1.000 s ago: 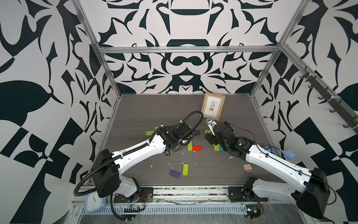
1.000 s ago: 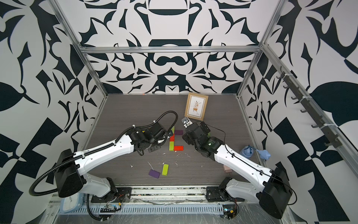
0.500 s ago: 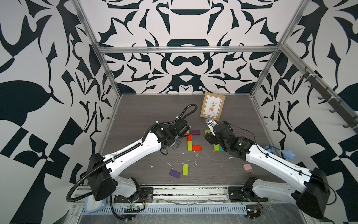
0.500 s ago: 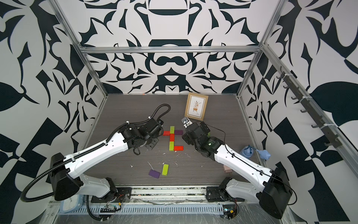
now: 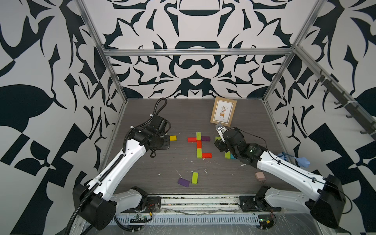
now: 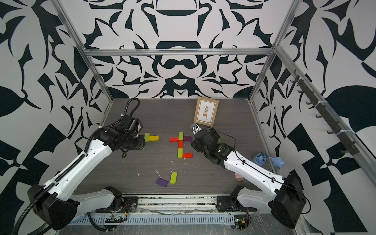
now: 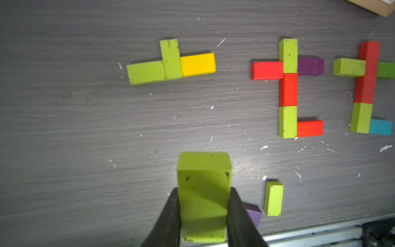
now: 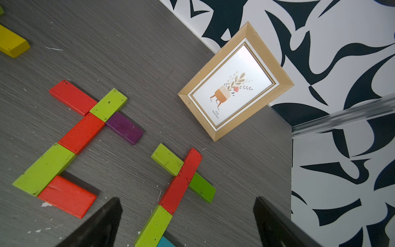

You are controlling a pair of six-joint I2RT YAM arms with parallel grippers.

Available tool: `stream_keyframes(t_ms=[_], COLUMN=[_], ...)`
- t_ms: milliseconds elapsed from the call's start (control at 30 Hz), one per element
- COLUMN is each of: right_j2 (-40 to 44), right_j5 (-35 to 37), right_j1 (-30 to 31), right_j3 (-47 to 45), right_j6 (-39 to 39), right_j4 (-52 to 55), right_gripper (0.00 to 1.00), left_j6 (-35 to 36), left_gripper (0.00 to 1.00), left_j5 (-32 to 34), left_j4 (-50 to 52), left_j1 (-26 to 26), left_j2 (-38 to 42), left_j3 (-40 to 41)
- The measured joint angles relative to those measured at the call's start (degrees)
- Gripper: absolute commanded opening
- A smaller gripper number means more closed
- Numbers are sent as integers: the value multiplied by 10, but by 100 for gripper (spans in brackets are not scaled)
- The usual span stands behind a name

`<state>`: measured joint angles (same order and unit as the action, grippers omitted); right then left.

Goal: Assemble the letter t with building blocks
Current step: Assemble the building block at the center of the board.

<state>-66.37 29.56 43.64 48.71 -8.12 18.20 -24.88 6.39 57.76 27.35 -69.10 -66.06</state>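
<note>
- Lime green building block (image 7: 204,171), clamped between the jaws of my left gripper (image 7: 203,198), held above the counter (image 7: 64,128).
- The unfinished t (image 7: 171,62) (two lime green pieces, one yellow) lies straight ahead of it, apart; my left arm is the nearer.
- The block's long axis lines up with that t's stem.
- My right gripper (image 8: 188,213) hangs wide open, empty.

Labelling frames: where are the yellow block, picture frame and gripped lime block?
yellow block (image 7: 197,64), left wrist view, top face.
picture frame (image 5: 223,111), in a top view, printed centre.
gripped lime block (image 7: 204,192), left wrist view, upper face.
</note>
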Motion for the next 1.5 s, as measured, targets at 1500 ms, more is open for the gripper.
stream_keyframes(t_ms=[1500], right_j2=[-21], right_j5=[-8], right_j1=[0], right_j3=[0], right_j6=[0], right_j4=[0], right_gripper=[100], left_j6=[-30], left_gripper=[11], left_j5=[13], left_j4=[-105], left_j1=[-26], left_j2=[-288], left_j3=[29])
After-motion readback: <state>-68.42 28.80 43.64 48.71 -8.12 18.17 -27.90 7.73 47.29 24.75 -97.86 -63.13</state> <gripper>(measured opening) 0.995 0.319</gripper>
